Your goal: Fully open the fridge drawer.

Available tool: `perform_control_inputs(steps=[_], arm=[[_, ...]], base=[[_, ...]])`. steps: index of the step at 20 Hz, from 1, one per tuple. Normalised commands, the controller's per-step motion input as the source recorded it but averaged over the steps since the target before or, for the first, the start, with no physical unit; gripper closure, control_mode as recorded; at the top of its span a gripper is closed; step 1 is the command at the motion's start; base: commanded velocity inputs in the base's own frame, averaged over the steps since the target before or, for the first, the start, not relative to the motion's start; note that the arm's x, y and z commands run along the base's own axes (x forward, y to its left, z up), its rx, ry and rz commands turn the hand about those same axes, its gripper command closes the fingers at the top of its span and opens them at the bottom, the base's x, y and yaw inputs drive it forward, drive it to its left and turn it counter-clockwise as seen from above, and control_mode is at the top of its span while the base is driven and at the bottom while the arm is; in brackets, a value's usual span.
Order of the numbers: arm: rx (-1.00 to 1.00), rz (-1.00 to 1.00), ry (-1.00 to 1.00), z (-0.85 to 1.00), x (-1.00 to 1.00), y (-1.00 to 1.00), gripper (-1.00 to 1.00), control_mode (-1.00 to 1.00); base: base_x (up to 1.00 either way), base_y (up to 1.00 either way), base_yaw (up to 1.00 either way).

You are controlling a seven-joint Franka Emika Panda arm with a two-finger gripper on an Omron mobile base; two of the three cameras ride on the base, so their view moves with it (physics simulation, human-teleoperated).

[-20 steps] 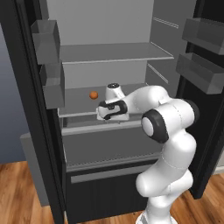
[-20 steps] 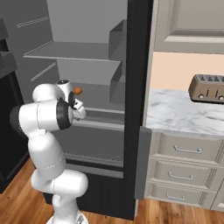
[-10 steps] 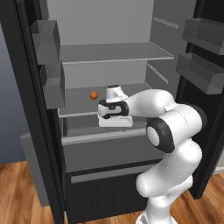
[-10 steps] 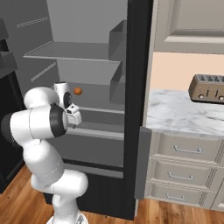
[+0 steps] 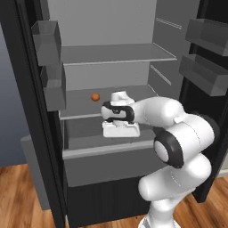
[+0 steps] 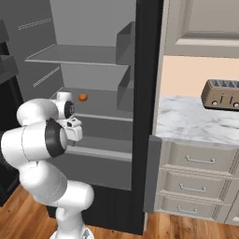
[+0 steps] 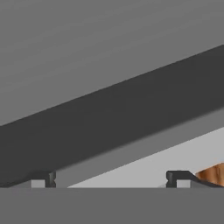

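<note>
The fridge drawer (image 5: 109, 167) is the wide grey bin under the lowest shelf, and its pale top rim (image 5: 107, 150) stands out in front of the shelves. The right base view has the drawer (image 6: 100, 170) low in the fridge. My gripper (image 5: 120, 133) points down just behind that rim, over the drawer's inside, and its white hand hides the fingertips. From the right, the gripper (image 6: 74, 135) hangs above the rim. In the hand view the gripper (image 7: 109, 181) is open: two dark fingertips (image 7: 42, 178) stand far apart with nothing between them, and the pale rim band (image 7: 131, 151) runs across just beyond them.
A small orange ball (image 5: 95, 97) lies on the shelf above the drawer. Grey door bins (image 5: 46, 42) hang on the open doors at both sides. To the right of the fridge stand a marble counter (image 6: 196, 123) with a toaster (image 6: 221, 94) and cabinet drawers (image 6: 198, 161).
My hand has come toward the base and slightly down, staying at the drawer's rim. The drawer front now sits lower and nearer, covering the dark panel's light bar.
</note>
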Motion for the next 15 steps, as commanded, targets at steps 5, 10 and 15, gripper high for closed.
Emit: perform_control_inputs(steps=[5,10,15], arm=[[0.00,-0.05,0.17,-0.60,-1.00,-0.53,-1.00,-1.00],[0.00,-0.05,0.08,-0.33,-1.00,-0.47,-1.00,-1.00],[0.05,-0.02,-0.05,0.03,-1.00,-0.39,-1.00,-1.00]], base=[[0.00,0.00,0.00],[0.00,0.00,0.00],[0.00,0.00,0.00]])
